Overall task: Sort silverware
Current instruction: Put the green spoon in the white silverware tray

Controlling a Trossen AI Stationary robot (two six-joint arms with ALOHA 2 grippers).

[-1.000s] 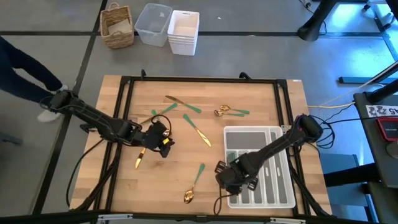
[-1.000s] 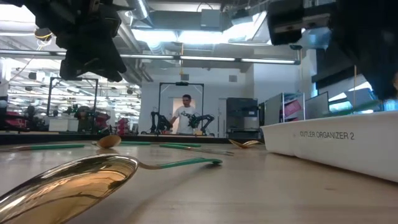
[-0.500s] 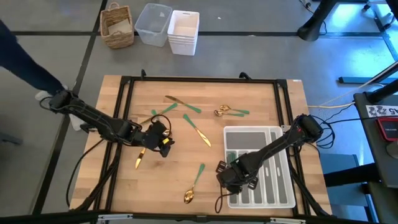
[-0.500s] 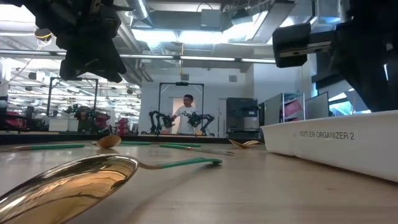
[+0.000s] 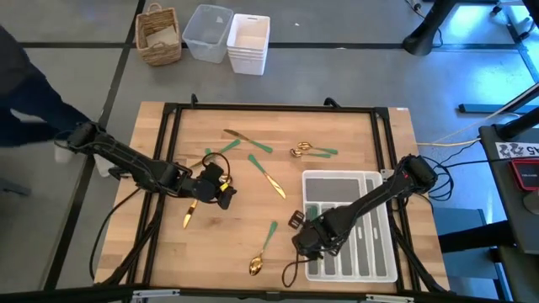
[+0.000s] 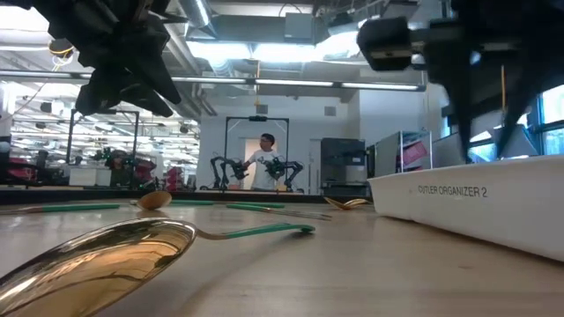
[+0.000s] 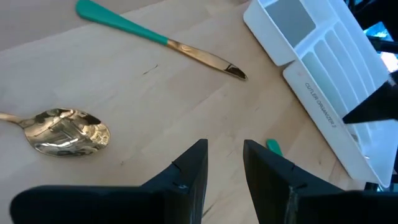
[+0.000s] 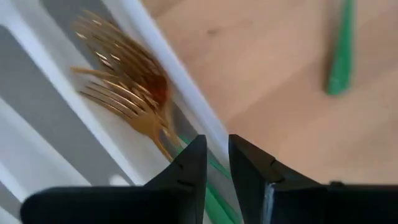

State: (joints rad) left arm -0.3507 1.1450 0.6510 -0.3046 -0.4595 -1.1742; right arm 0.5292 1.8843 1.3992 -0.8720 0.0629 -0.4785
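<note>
Now the right gripper (image 5: 301, 236) is hanging over the left edge of the white plastic cutlery tray (image 5: 352, 181) at the lower right of the high view, and its two dark fingers (image 8: 186, 171) are standing a little apart with nothing between them. Gold forks with green handles (image 8: 127, 99) are lying in the tray slot right under it. The left gripper (image 5: 221, 187) is waiting at the middle left, fingers apart and empty. A gold spoon with a green handle (image 5: 262, 251) is lying at the bottom middle, and more gold and green pieces (image 5: 261, 164) are lying scattered on the wooden table (image 5: 337, 135).
</note>
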